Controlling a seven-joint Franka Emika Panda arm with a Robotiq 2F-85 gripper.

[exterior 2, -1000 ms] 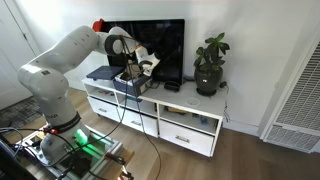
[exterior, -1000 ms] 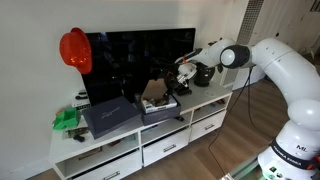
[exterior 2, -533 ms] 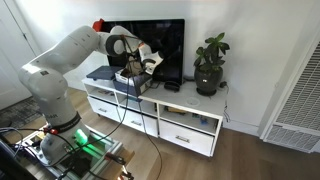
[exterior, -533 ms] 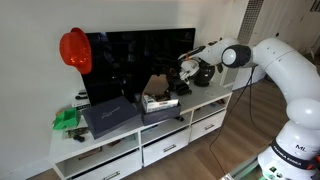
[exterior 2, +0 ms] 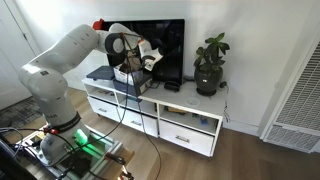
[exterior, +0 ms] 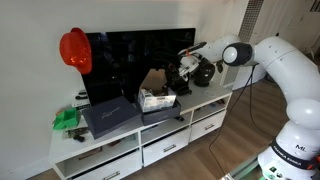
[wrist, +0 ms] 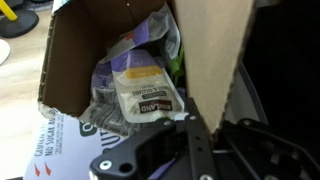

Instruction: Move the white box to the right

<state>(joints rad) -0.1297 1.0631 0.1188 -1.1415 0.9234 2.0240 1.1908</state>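
Observation:
The white box is partly lifted out of an open dark box on the white cabinet in front of the TV, also seen in the other exterior view. Its brown cardboard flaps are open, and one stands up. In the wrist view the box is open and holds food packets. My gripper is at the box's edge near the TV middle, also seen in the other exterior view. In the wrist view the gripper is shut on a brown flap of the box.
A larger flat dark navy box lies beside the white box. A black TV stands close behind. A red hat hangs at the TV corner. A potted plant stands at the cabinet's other end. A green item lies by the navy box.
My gripper has moved up and a little away from the navy box, still holding the flap. The box's flap has lifted and the box has shifted slightly with it.

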